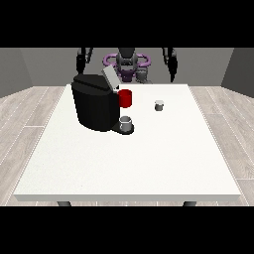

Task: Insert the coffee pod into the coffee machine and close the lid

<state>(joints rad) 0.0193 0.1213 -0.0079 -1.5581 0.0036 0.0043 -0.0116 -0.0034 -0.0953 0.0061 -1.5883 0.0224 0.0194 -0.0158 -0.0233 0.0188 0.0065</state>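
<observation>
A black coffee machine (pixel 95 105) stands on the left half of the white table (pixel 129 163). Its grey lid (pixel 110 78) is tilted up and open. A small grey coffee pod (pixel 158 105) rests upright on the table to the right of the machine, with nothing touching it. The hand at the view's left (pixel 80 66) hangs behind the machine's far edge. Beyond the table's back edge, the hand at the view's right (pixel 173 74) hangs well behind the pod. Neither hand holds anything.
The machine's red pod holder sits under the open lid. A grey cup (pixel 126 123) sits on the machine's drip base. The table's front edge lies close to the camera, and wooden floor surrounds the table.
</observation>
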